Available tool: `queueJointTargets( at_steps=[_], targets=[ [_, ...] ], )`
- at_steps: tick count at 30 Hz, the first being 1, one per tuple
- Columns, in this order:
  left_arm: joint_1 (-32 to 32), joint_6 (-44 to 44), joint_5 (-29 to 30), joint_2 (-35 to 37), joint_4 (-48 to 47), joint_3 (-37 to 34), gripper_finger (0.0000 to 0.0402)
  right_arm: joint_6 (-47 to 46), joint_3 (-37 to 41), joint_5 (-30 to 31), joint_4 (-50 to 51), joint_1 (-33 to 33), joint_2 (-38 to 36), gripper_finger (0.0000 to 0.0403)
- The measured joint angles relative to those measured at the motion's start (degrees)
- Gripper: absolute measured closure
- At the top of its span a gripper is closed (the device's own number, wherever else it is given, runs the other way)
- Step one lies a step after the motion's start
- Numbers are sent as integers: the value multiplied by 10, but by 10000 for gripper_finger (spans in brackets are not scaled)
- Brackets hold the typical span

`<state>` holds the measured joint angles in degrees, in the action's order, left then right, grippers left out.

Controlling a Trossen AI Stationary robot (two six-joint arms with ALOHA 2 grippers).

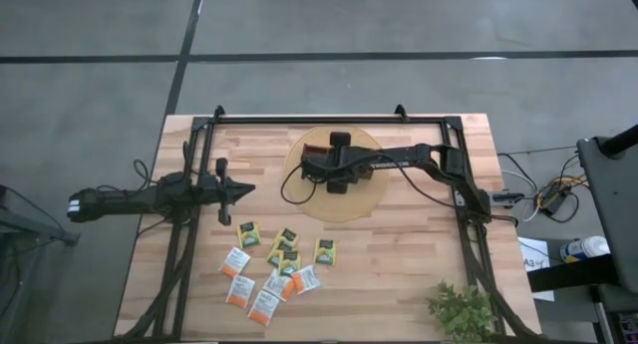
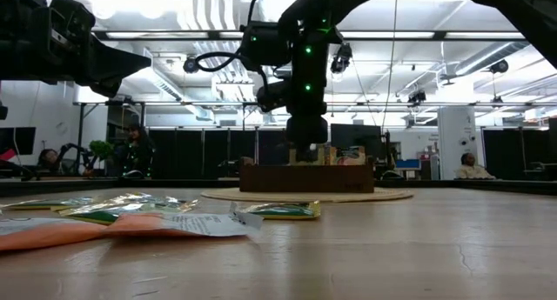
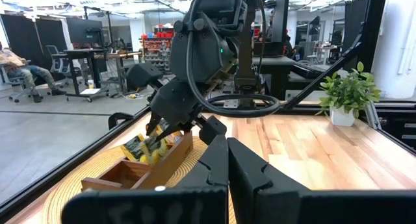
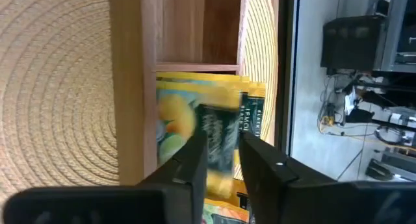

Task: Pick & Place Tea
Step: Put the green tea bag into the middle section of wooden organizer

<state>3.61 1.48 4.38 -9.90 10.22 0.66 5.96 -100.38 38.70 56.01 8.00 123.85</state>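
Note:
A brown wooden tray [image 1: 315, 157] stands on a round woven mat [image 1: 299, 192] at the table's far middle. My right gripper [image 4: 224, 156] hangs over one of its compartments, slanting down, with its fingers a little apart. Yellow-green tea packets with dark panels [image 4: 195, 113] lie in that compartment [image 3: 146, 149] right under the fingertips. Several more tea packets [image 1: 269, 269], white-and-orange and yellow-green, lie flat on the table's near left [image 2: 157, 215]. My left gripper [image 1: 244, 191] is shut and level at the table's left, holding nothing. My right gripper stands from above over the top yellow-green packet, whose dark panel [image 4: 221, 130] shows in the gap between the fingertips. I cannot tell whether the fingers touch it. The packet lies in the tray compartment on the others.
A small potted plant [image 1: 461, 309] stands at the near right corner. The black frame rails [image 1: 329, 119] run along the far edge and both sides. Bare wood lies between the mat and the plant. People sit at desks in the room beyond.

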Motion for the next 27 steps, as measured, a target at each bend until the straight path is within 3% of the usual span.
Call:
queueJointTargets(
  at_steps=[6, 11, 19, 27],
  targets=[
    [0, 0, 0, 0, 0, 0, 402, 0, 0, -2, 0, -1, 0, 265],
    [0, 0, 0, 0, 0, 0, 402, 0, -1, -2, 3, -4, -3, 246],
    [0, 0, 0, 0, 0, 0, 402, -2, -2, -2, 12, -28, -41, 256],
    [0, 0, 0, 0, 0, 0, 402, -67, -2, 0, 21, -68, -121, 276]
  ],
)
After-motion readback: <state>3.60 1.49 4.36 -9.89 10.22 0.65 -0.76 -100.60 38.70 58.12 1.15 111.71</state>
